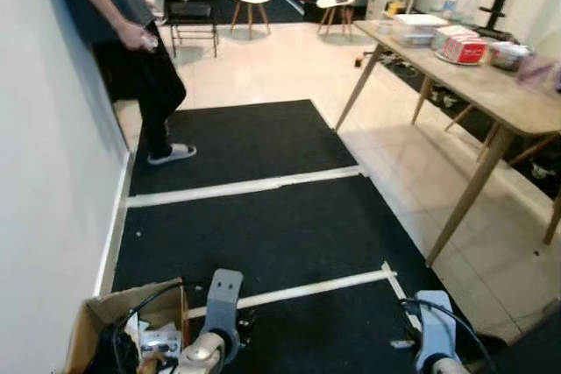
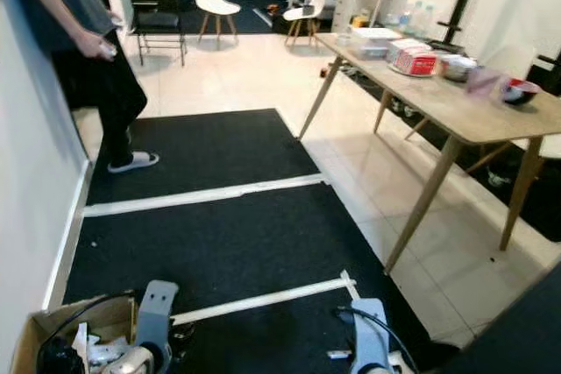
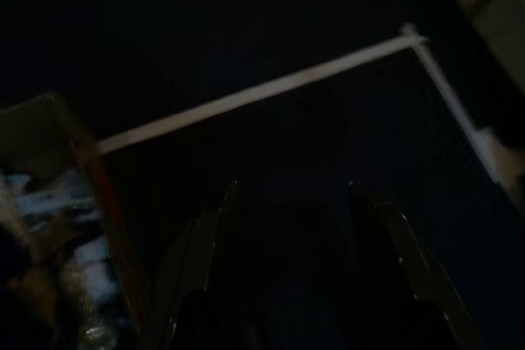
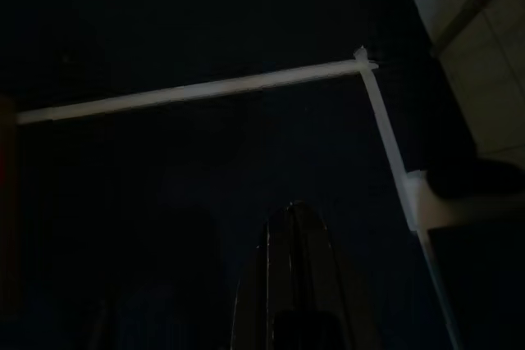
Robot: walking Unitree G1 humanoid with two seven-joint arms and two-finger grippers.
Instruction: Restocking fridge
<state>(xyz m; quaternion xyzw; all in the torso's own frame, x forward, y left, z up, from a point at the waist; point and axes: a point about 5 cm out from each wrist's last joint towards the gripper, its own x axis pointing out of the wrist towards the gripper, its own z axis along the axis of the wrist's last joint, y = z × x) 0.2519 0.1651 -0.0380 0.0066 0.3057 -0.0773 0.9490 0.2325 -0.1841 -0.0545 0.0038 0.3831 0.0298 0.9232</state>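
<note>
you see no fridge: groceries sit on the surface (image 1: 491,85), left pincer (image 3: 299,268) spread, right pincer (image 4: 299,284) pressed together, so progress stays unsettled.

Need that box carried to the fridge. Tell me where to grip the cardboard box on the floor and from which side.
Grip the cardboard box by its upright right wall, coming from above. Its top is open and that edge faces the left gripper, whose fingers are apart. The contents look cluttered, so avoid reaching inside.
</note>
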